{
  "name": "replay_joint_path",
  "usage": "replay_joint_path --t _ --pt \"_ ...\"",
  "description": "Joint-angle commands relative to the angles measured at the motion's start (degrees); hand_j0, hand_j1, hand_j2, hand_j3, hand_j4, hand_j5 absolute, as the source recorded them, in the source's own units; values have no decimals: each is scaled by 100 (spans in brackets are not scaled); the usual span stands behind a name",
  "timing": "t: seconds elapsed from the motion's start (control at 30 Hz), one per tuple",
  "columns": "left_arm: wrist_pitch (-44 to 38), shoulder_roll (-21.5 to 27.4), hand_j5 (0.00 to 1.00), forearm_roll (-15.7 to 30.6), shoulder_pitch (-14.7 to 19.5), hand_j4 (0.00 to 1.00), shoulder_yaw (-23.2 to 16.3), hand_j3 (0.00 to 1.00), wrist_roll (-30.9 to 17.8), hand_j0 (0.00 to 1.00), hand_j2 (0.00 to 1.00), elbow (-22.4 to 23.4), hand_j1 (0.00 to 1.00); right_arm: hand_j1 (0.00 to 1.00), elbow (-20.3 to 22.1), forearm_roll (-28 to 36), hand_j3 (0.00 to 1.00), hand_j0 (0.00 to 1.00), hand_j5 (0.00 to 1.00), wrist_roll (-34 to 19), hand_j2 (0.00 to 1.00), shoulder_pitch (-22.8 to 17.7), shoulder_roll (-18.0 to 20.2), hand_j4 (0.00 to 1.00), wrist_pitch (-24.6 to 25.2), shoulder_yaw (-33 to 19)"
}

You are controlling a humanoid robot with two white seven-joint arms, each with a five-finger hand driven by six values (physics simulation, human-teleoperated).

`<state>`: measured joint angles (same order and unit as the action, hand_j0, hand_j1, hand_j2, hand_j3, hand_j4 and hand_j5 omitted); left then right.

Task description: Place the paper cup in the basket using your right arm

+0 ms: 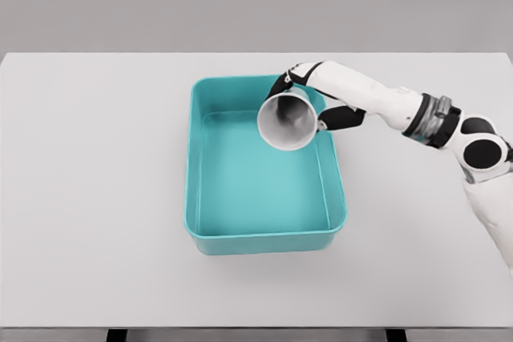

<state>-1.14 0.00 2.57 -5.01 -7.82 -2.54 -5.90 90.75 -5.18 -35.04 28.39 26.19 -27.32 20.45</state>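
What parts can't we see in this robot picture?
1. Head view: the white right hand is mostly hidden behind the white paper cup it holds.
2. The left arm is out of frame.
3. The cup hides part of the teal plastic basket's far corner.

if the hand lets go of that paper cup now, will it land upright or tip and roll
The paper cup is tilted, its mouth facing the camera, in the right hand over the teal basket, so it likely lands sideways. Its tapered round shape suggests a curving roll. Thin walls probably mean it's light and crushable.
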Motion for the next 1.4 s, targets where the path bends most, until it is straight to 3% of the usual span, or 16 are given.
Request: replay_joint_path --t 0.0,0.57,0.7,0.83,0.9,0.97,1.17,1.23,1.3,1.37 --pt "0 0 100 -3 0 100 0 100 -1 100 100 1 100 43 48 -167 43 43 43 4 43 18 9 43 8 249" --pt "0 0 100 6 0 100 0 100 -1 100 100 1 100 43 4 -1160 43 43 43 4 43 694 299 43 87 1937" --pt "0 0 100 -3 0 100 0 100 -1 100 100 1 100 44 -31 -1406 44 44 44 4 44 712 308 44 95 2112" --pt "0 0 100 -3 0 100 0 100 -1 100 100 1 100 50 -40 -1626 50 50 50 4 50 712 299 50 113 2121" --pt "0 0 100 -3 0 100 0 100 -1 100 100 1 100 82 -48 -1697 82 82 82 4 82 712 290 82 131 2113" --pt "0 0 100 -3 0 100 0 100 -1 100 100 1 100 87 -31 -1705 87 87 87 4 87 712 290 87 262 2113" --pt "0 0 100 -3 0 100 0 100 -1 100 100 1 100 88 4 -1697 88 88 88 4 88 765 308 88 271 2077" --pt "0 0 100 -3 0 100 0 100 -1 100 100 1 100 98 57 -1574 98 98 98 4 98 791 317 98 245 1806" --pt "0 0 100 -3 0 100 0 100 -1 100 100 1 100 99 145 -1004 99 99 99 4 99 651 317 99 227 1059" --pt "0 0 100 6 0 100 0 100 -1 100 100 1 100 100 145 139 100 100 100 4 100 607 519 100 253 610"
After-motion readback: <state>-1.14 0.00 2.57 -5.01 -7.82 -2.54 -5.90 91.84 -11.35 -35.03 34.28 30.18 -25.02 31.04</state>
